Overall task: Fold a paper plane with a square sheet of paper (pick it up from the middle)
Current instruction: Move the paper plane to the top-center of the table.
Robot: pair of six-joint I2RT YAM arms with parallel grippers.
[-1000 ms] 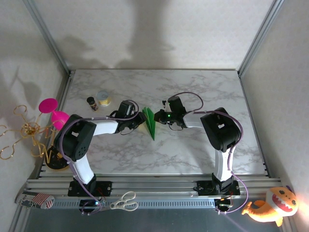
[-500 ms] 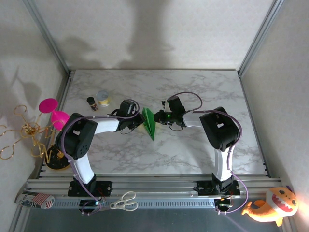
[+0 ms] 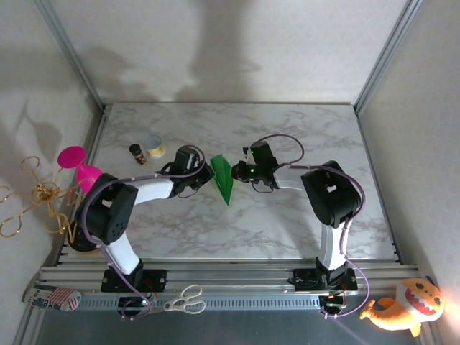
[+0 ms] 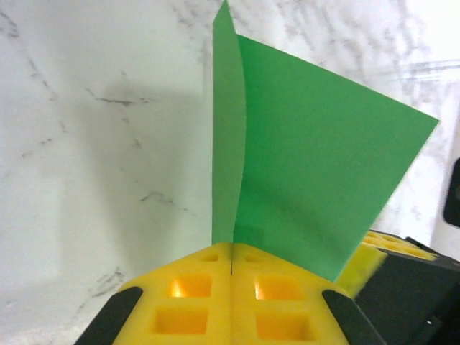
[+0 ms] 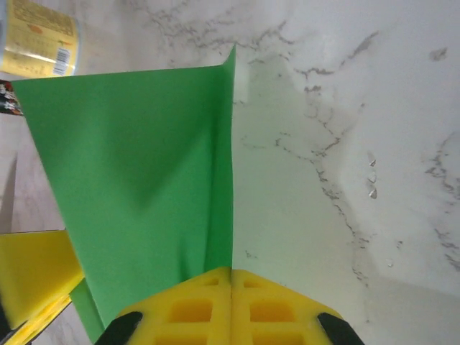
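Note:
The bright-green sheet of paper is folded and stands on edge between my two grippers near the middle of the marble table. From above it looks like a narrow pointed wedge. My left gripper is shut on its left side. In the left wrist view the yellow fingers meet on the fold, and the paper rises ahead of them. My right gripper is shut on the opposite side. In the right wrist view its fingers pinch the paper along the crease.
A small can and a dark little bottle stand at the back left of the table. Pink cups and a gold wire ornament sit beyond the left edge. Scissors and a plush toy lie by the front rail.
My left gripper has closed onto the paper. The paper has shifted slightly toward the back of the table. The right gripper stays shut on it.

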